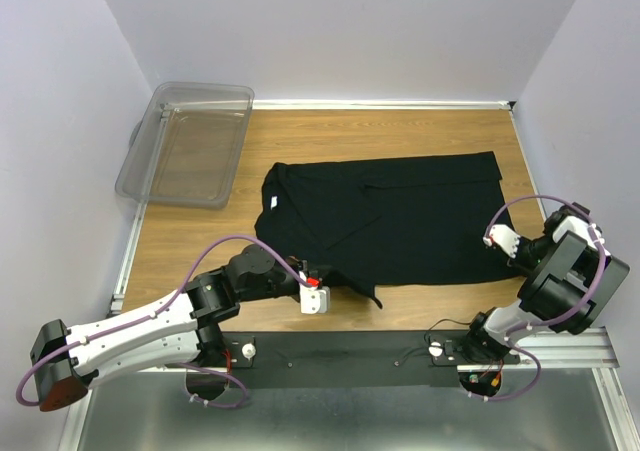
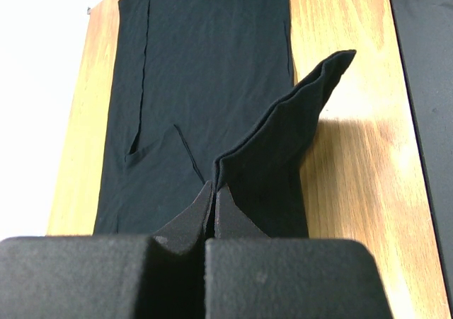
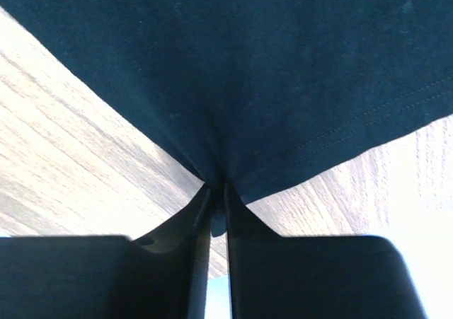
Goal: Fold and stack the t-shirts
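One black t-shirt (image 1: 385, 216) lies spread on the wooden table, collar and white tag (image 1: 273, 202) to the left, hem to the right. My left gripper (image 1: 318, 289) is shut on the shirt's near left edge by the sleeve; in the left wrist view the pinched cloth (image 2: 283, 142) stands up in a fold above my gripper (image 2: 214, 187). My right gripper (image 1: 490, 239) is shut on the shirt's near right hem corner; the right wrist view shows the hem (image 3: 283, 85) bunched between my gripper's (image 3: 217, 188) fingers. No logo shows.
A clear plastic bin (image 1: 187, 141) stands at the table's far left corner. The table's metal rail (image 1: 400, 356) runs along the near edge between the arm bases. Bare wood (image 1: 180, 246) lies left of the shirt.
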Controlling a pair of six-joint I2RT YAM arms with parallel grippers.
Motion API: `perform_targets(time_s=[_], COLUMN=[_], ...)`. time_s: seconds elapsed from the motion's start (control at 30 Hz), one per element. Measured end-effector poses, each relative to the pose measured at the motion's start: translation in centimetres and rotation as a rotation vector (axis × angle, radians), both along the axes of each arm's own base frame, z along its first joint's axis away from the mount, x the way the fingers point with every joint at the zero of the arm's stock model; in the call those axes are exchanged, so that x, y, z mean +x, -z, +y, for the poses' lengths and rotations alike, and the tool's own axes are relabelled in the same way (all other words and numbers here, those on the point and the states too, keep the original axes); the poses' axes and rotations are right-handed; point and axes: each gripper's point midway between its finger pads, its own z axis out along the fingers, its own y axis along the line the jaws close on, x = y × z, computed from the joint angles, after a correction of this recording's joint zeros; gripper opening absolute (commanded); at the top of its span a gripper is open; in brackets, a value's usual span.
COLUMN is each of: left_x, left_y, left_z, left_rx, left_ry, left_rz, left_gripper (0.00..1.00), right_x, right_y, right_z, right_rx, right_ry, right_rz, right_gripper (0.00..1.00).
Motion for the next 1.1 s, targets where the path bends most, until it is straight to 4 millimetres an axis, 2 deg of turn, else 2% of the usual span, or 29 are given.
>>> perform_targets(time_s=[0.3,0.5,0.63,0.77,0.97,1.1], left_x=[0.7,3.6,6.2,9.0,11.5,13.8], left_y=[-0.6,-2.0,-2.8,-2.8,-3.1,-4.1], left_z=[0.4,1.7,2.9,3.9,3.7,3.3], left_rx=[-0.025,-0.085,-0.13,-0.143,-0.151,-0.161], left_ry=[-0.037,-0.168,-0.272,-0.362,-0.402,-0.433], left_rz=[-0.012,-0.019,-0.009,0.017,0.031,0.021], left_gripper=[0.0,0.0,0.0,0.0,0.0,0.0], right_x=[0.3,1.5,2.9,4.6,6.9,8.8], right_y=[-0.4,-2.0,-3.5,-3.9,-4.5,-4.8], right_z=[0.0,0.4,0.6,0.9,1.9,1.5], right_rx=[0.005,0.055,0.099,0.151,0.213,0.246], right_ry=[0.015,0.013,0.025,0.04,0.063,0.104], right_rz=[-0.013,-0.047,-0.086,-0.106,-0.118,-0.129], right_gripper=[0.09,0.07,0.07,0.07,0.07,0.07])
